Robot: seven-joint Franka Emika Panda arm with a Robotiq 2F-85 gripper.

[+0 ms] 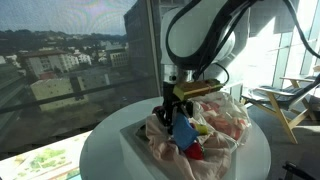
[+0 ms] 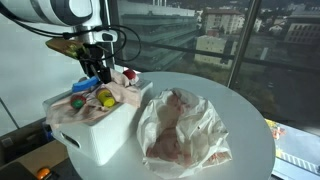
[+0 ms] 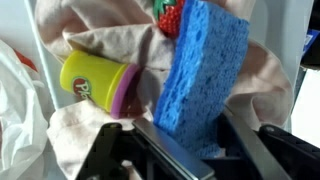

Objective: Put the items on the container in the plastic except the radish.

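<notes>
My gripper (image 3: 195, 135) is shut on a blue sponge (image 3: 205, 70), which stands upright between the jaws over the white container (image 2: 100, 130). The sponge also shows in both exterior views (image 1: 184, 133) (image 2: 90, 82). A yellow play-dough tub with a purple lid (image 3: 100, 85) lies on its side on the beige cloth (image 3: 110, 40) in the container. A red strawberry-like item (image 3: 170, 18) lies behind the sponge. In an exterior view, round yellow and red items (image 2: 100, 97) sit in the container. The crumpled clear plastic bag (image 2: 180, 125) lies on the round table beside the container.
The round white table (image 2: 240, 110) stands next to large windows over a city. The container sits near the table's edge (image 1: 135, 140). A wooden chair frame (image 1: 285, 105) stands behind the table.
</notes>
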